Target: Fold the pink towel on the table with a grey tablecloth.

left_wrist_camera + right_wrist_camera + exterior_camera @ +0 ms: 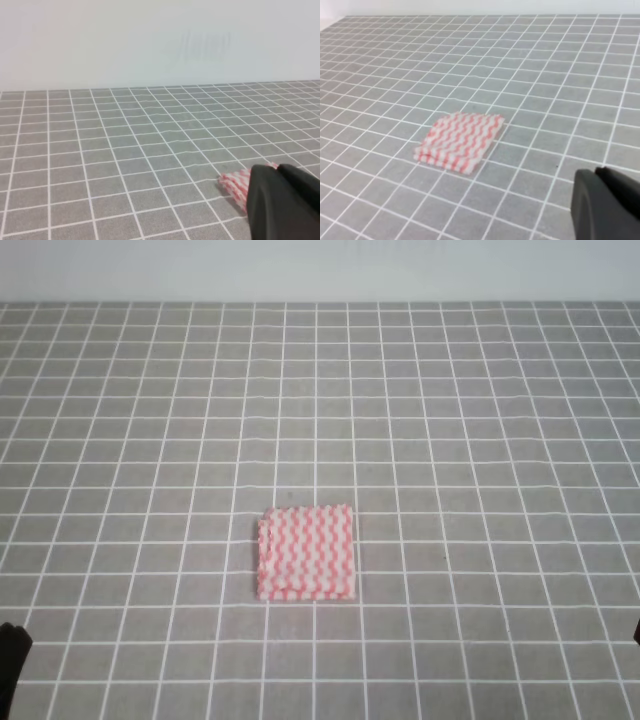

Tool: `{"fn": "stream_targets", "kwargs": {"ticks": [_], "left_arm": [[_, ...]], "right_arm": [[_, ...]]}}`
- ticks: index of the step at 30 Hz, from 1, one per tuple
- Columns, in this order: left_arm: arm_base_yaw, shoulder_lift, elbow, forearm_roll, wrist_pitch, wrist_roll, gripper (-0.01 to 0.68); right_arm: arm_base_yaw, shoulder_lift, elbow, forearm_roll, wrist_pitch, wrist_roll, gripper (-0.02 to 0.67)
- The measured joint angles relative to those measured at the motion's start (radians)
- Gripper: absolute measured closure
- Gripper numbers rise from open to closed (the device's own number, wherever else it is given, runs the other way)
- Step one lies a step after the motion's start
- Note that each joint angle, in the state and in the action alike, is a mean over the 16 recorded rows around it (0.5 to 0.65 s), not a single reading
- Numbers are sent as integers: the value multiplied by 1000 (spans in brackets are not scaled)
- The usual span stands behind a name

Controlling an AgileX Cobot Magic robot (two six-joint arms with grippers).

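Observation:
The pink towel (306,552) lies as a small layered square, pink-and-white wavy stripes up, on the table with a grey tablecloth (450,420), near the front centre. It also shows in the right wrist view as a flat stack (461,141). Only the towel's corner (236,182) peeks out behind my left gripper (276,171), whose dark fingers sit together with nothing held. My right gripper (595,172) is low at the right, apart from the towel, its fingers also closed together. In the high view only a dark bit of the left arm (10,660) shows at the bottom left corner.
White grid lines cover the grey cloth (545,75) all around the towel. A pale wall (150,40) rises behind the table's far edge. No other objects show.

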Motion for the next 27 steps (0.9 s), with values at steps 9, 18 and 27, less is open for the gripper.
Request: {"fn": "stream_targets", "kwargs": {"ticks": [9,18,27], "left_arm": [[0,-1,-1,0,5,0,675],[0,3,2,1,4,0,675],[0,3,4,1,4,0,675]], "right_arm": [[-139,-119,86,-77,-75,14,666],[-334,-324,214,-67,-82,24,666],[-380,-381,252,-73,29,25,666]]}}
